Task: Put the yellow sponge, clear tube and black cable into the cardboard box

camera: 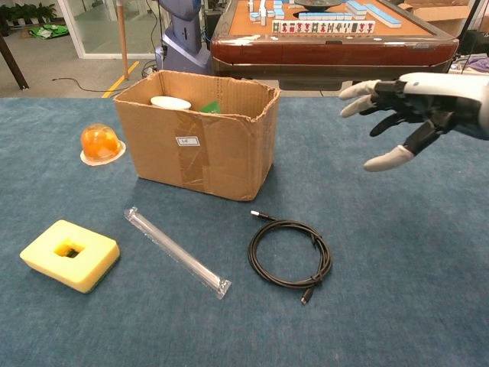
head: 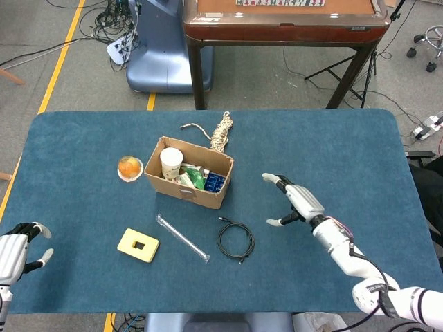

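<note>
Right hand (camera: 412, 115), fingers (camera: 357, 91) spread and holding nothing, hovers right of the cardboard box (camera: 200, 138); left hand (head: 12, 250) fingers apart, empty.

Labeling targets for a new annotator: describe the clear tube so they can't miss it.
Start at the cardboard box near the middle of the blue table. Just in front of it, the clear tube lies flat on the cloth, running diagonally between the yellow sponge and the coiled black cable. It is the only long, straight, see-through item there.
</note>
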Robot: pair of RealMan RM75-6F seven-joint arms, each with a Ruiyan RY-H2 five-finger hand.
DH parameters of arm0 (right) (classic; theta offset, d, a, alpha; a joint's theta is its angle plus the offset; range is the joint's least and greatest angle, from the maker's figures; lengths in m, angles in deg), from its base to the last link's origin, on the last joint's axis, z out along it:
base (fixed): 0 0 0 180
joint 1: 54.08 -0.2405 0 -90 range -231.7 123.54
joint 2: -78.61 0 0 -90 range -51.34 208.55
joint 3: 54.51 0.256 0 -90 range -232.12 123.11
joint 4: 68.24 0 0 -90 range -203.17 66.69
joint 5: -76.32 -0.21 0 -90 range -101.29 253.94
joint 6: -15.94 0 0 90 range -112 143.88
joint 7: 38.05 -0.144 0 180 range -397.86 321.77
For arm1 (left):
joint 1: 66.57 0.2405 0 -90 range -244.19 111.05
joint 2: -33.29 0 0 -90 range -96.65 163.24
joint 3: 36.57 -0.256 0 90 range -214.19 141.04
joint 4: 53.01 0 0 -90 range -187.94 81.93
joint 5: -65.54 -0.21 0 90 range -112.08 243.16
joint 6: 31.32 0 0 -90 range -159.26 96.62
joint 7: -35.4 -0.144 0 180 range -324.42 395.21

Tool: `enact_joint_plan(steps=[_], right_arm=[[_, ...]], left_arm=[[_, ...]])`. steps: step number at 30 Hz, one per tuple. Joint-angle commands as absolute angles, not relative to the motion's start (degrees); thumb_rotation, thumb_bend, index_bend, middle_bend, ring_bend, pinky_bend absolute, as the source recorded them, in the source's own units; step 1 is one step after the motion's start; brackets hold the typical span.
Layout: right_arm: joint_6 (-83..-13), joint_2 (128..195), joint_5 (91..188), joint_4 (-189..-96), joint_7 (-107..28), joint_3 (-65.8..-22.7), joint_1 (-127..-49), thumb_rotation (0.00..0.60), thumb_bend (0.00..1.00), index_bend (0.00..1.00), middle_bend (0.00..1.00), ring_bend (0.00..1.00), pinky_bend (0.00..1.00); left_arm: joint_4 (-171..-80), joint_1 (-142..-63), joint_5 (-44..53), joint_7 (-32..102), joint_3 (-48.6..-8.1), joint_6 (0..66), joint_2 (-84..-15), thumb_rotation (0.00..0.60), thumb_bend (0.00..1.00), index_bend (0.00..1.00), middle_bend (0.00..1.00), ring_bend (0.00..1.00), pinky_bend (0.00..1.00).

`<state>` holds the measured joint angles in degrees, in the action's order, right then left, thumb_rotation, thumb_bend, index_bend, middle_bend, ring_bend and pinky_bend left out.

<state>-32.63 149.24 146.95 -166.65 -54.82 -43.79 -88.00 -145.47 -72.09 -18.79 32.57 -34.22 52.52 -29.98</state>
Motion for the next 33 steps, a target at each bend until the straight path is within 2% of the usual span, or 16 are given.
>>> enact_joint_plan(steps=[1,8,15,18,20,22,23,26,30,33], right_arm=[[-40.42,143.87,152.78,-170.33,-53.23,-47.08,-82.32,0.600,0.11,0.15,0.16,0.04,0.19],[-54.84,136.61,165.19,-170.10,-58.82,-52.67,-72.75,0.600,0.13,0.20,0.21,0.06,0.19],[-69.47,138.30,169.66,-163.42,-52.71,-54.35,-64.43,0.600,0.13,0.25,0.24,0.08,0.19],[-73.18,139.29,170.19,-161.43,-52.00,-54.82,-61.91,0.600,0.13,0.27,0.24,0.08,0.19],[-75.68,140.07,170.78,-159.61,-52.42,-54.79,-60.61,0.600,0.13,0.27,0.25,0.08,0.19],[-77.94,141.20,171.08,-157.51,-51.68,-54.44,-59.53,0.600,0.13,0.27,0.25,0.08,0.19],[-79.16,141.83,171.27,-156.37,-51.23,-54.30,-58.90,0.600,0.13,0.27,0.26,0.09,0.19],[-80.71,141.73,171.74,-155.81,-51.17,-54.27,-57.97,0.600,0.13,0.27,0.26,0.09,0.19],[-82.49,140.79,172.28,-156.25,-52.66,-54.10,-57.04,0.600,0.13,0.27,0.26,0.09,0.19],[-82.84,140.05,172.12,-156.47,-53.29,-54.08,-56.50,0.600,0.13,0.27,0.26,0.09,0.19]], left_arm=[[-145.55,-72.19,-18.83,32.57,-34.34,52.22,-30.10,0.600,0.22,0.50,0.43,0.33,0.53],[-146.26,-72.81,-22.65,36.15,-35.62,52.08,-30.38,0.600,0.22,0.50,0.42,0.33,0.53],[-147.01,-73.39,-26.54,36.93,-36.51,53.02,-31.12,0.600,0.22,0.48,0.39,0.33,0.53],[-147.97,-74.12,-28.51,36.61,-37.55,51.93,-30.44,0.600,0.22,0.43,0.34,0.31,0.53],[-149.66,-75.16,-29.32,35.77,-38.94,48.96,-28.77,0.600,0.22,0.30,0.23,0.25,0.48],[-151.60,-76.29,-29.59,34.43,-39.85,46.04,-27.30,0.600,0.22,0.15,0.08,0.13,0.35],[-152.78,-77.07,-29.64,33.21,-40.15,44.36,-26.67,0.600,0.22,0.12,0.04,0.09,0.30],[-155.06,-78.88,-28.85,29.26,-40.17,40.61,-26.35,0.600,0.22,0.10,0.00,0.01,0.19],[-157.00,-81.41,-26.86,24.26,-39.39,36.05,-27.45,0.600,0.22,0.09,0.00,0.00,0.07],[-157.91,-83.36,-24.85,21.52,-38.73,32.64,-28.68,0.600,0.22,0.09,0.00,0.00,0.03]])
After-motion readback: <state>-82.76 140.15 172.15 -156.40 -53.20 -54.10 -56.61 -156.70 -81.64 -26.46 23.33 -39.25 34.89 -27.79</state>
